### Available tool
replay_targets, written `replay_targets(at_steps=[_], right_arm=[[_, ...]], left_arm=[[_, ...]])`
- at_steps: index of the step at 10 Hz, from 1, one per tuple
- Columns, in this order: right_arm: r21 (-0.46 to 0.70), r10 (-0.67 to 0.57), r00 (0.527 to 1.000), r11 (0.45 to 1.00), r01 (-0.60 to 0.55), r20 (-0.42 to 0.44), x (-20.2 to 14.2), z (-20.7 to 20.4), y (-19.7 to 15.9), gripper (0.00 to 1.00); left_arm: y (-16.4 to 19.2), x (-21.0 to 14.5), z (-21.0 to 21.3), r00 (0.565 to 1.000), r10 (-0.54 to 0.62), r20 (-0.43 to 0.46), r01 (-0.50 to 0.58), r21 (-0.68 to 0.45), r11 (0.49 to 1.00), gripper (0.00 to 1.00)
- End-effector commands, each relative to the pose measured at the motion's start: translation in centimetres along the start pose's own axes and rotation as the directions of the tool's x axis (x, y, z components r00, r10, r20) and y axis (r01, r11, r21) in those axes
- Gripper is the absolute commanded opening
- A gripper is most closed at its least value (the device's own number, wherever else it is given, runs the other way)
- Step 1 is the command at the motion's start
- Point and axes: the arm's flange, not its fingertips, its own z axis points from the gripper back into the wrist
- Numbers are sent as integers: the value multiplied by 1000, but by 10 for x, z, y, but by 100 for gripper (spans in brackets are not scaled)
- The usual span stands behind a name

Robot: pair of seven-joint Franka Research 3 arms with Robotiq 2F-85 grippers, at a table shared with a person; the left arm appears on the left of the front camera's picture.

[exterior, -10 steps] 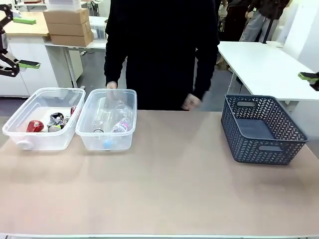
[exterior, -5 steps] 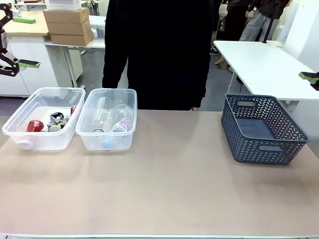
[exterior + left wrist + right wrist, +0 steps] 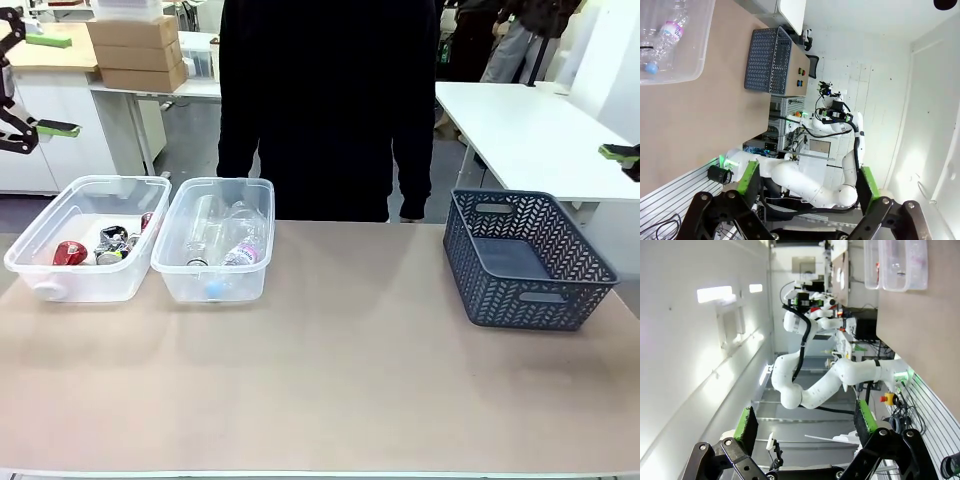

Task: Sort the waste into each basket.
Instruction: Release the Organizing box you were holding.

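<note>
Left gripper stands with fingers apart, empty; right gripper likewise, empty. Cans lie in the left basket, bottles in the adjacent basket, both left of frame. Judged light, easily dented, slippery; grip across the body midway.

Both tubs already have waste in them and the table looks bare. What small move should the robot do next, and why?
Probably none: hold both arms back and wait. The cans lie in the left tub, the bottles in the right tub, and the dark basket looks empty. The left end effector and right end effector are open and hold nothing.
</note>
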Motion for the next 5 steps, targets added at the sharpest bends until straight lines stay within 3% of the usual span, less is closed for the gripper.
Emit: replay_targets(at_steps=[1, 5], right_arm=[[-12, 6, 1000, 1000, -6, -21, -1, 4, 2, 100], [-12, 6, 1000, 1000, -6, -21, -1, 4, 2, 100]], left_arm=[[0, 0, 0, 1000, -11, -3, 10, -20, 1000, 100], [0, 0, 0, 1000, -11, -3, 10, -20, 1000, 100]])
